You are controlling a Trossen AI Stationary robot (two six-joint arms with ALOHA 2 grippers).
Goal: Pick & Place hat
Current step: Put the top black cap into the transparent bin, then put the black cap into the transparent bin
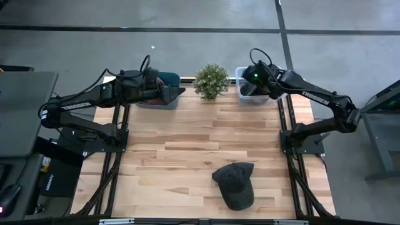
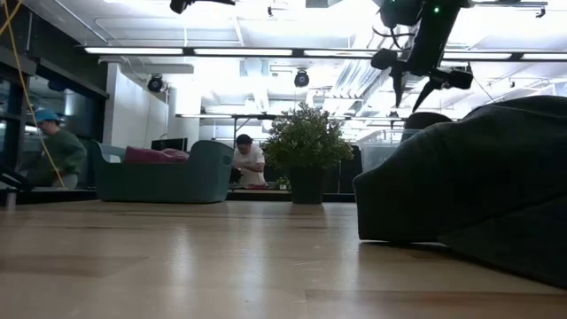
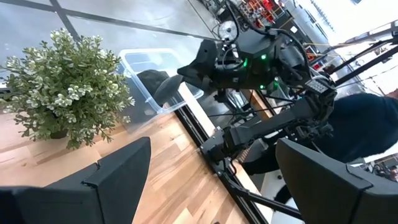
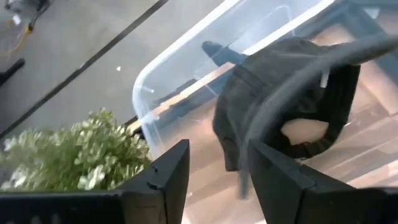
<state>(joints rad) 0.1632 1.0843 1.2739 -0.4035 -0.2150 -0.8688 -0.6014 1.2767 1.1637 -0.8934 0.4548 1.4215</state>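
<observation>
One dark hat (image 1: 234,185) lies by its underside on the wooden table near the front right; it fills the right of the low view (image 2: 469,177). A second dark hat (image 4: 280,99) is inside the clear bin (image 1: 242,74) at the far right. My right gripper (image 4: 217,155) hangs open just above that bin and that hat, pointing steeply down. A blurred grey edge of the hat (image 4: 261,118) runs up toward the gap between its fingers. My left gripper (image 3: 211,155) stands open and nearly level above the teal bin (image 1: 156,100) at the far left, with nothing between its fingers. My right gripper comes at the hat in the clear bin from above, slanting down. A blurred grey edge of the hat (image 4: 249,143) shows close to one finger (image 4: 273,180). I cannot tell whether the fingers touch it.
A potted plant (image 1: 210,81) stands at the far edge between the two bins. The teal bin holds a maroon item (image 1: 167,79). The middle of the wooden table (image 1: 187,144) is bare boards. People (image 2: 251,164) are in the room beyond the table.
</observation>
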